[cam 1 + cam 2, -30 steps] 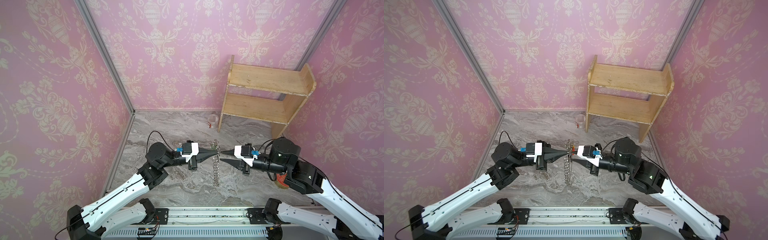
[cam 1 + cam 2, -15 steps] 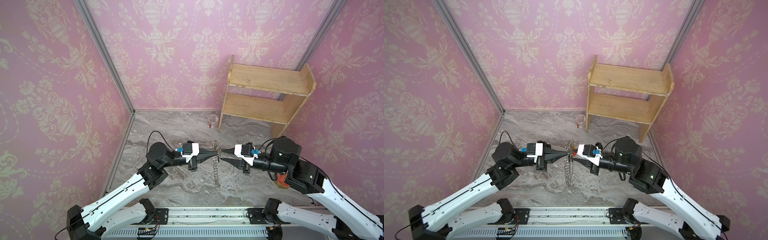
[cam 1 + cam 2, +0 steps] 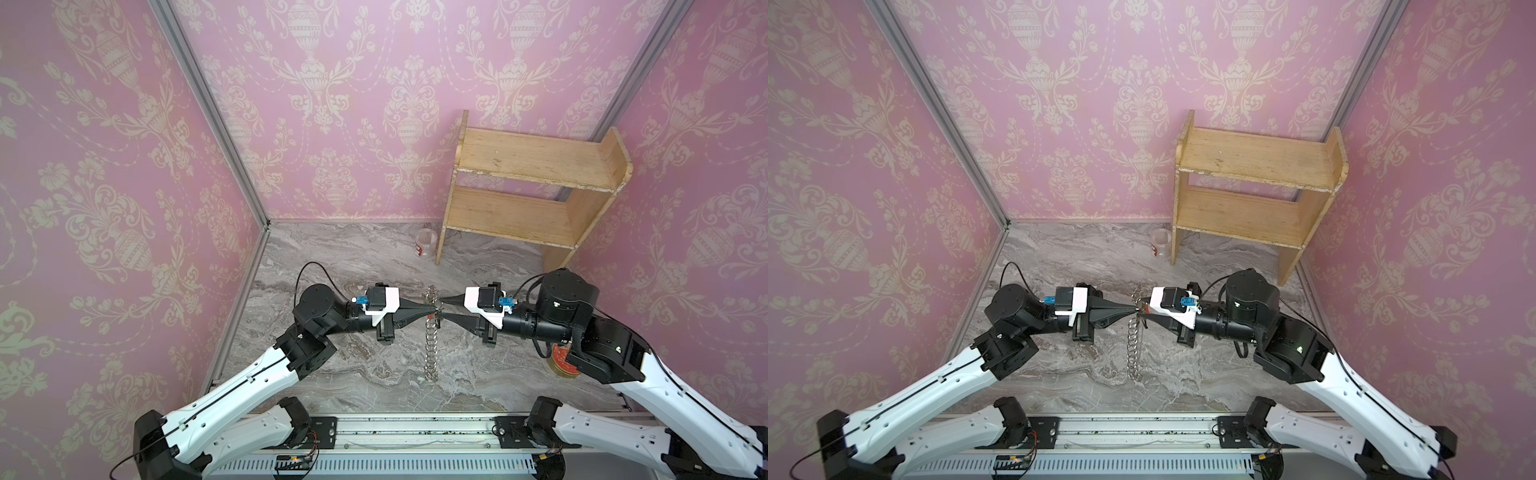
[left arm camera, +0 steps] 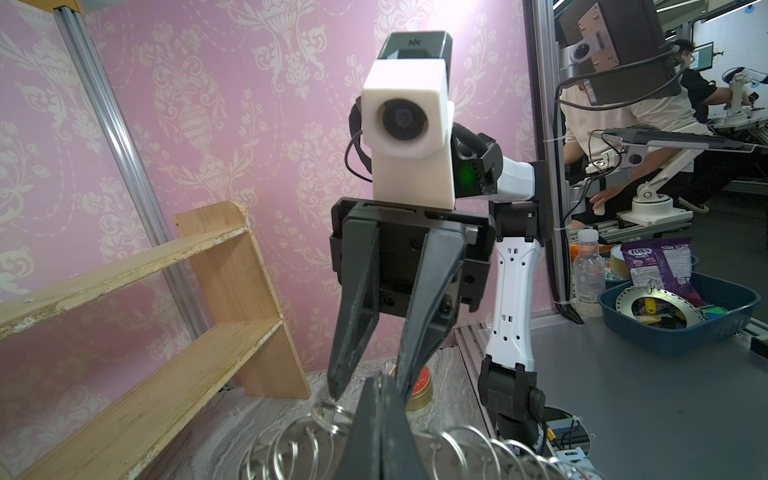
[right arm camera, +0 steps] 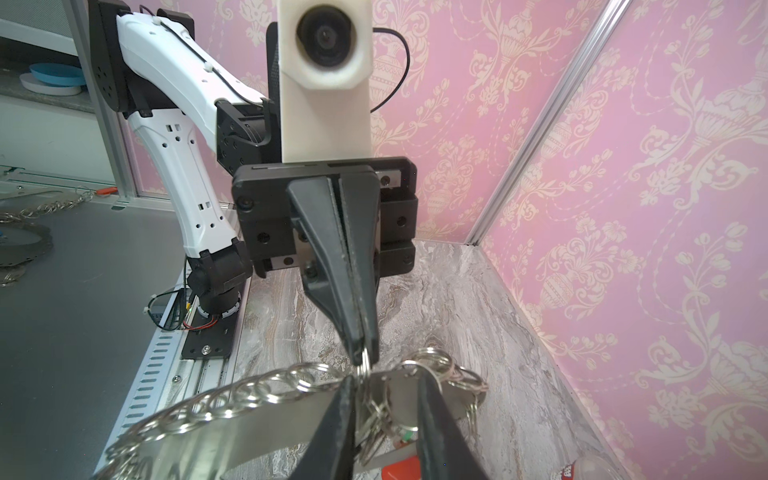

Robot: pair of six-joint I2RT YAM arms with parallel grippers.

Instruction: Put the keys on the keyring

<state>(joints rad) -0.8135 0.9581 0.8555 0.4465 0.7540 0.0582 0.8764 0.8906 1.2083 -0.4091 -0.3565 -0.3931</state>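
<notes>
**Two grippers meet nose to nose at the keyring**

In both top views the left gripper (image 3: pixel 432 308) and right gripper (image 3: pixel 441 308) meet tip to tip above the marble table (image 3: pixel 353 257). The keyring (image 3: pixel 430 353) hangs lifted between them, its chain dangling, probably to leave room for threading.

In the left wrist view, the left jaws are clenched together and the right gripper (image 4: pixel 368 390) faces them with its jaws apart.

In the right wrist view, the left gripper (image 5: pixel 362 353) pinches a ring of the keyring edge-on, likely to steady it. The right fingers (image 5: pixel 436 424) straddle the keys (image 5: pixel 388 399); whether they press, I cannot tell.
</notes>
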